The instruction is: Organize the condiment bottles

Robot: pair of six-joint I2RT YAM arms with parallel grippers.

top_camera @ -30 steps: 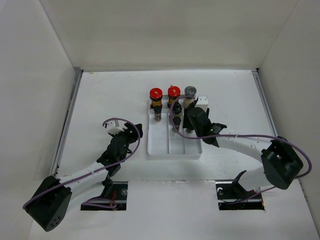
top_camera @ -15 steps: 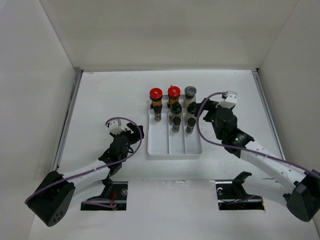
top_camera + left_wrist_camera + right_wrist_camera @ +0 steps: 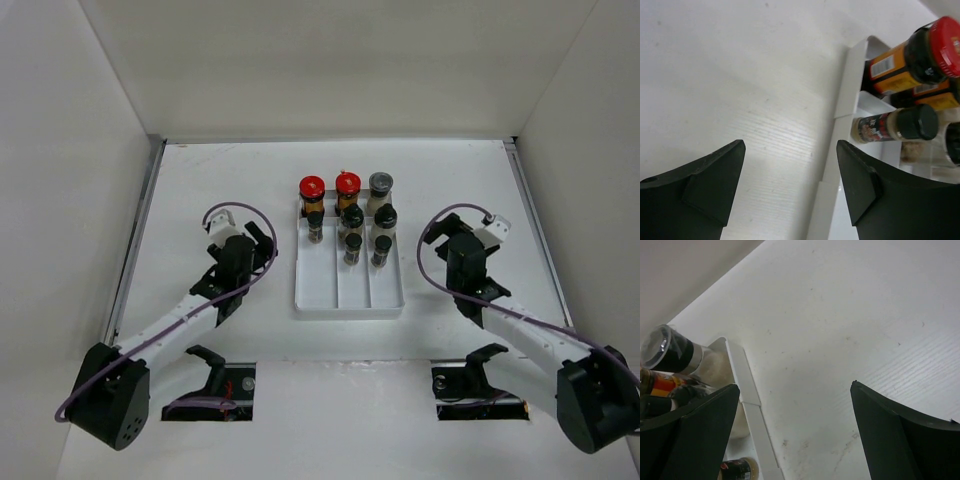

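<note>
Condiment bottles (image 3: 352, 217) are all found standing upright inside the white three-channel tray (image 3: 350, 295), bunched toward its far end. Two red-capped bottles (image 3: 312, 187) are parked at the very back of the left and middle channels, and the grey-capped bottle (image 3: 380, 183) is set at the back of the right channel. Black-capped shakers (image 3: 353, 247) are lined up just in front of those: one in the left channel, two each in the middle and right ones. The left end effector (image 3: 790, 145) is held over the white surface (image 3: 200, 190) just left of the tray, its jaws spread partway with nothing gripped between them; the tray's left wall, a red cap and a black-capped shaker can be made out ahead of it in the wrist view. The right end effector (image 3: 794, 385) is held off to the right of the tray, apart from it, jaws opened wide and nothing held, with the grey-capped bottle caught at the edge of its wrist view
</note>
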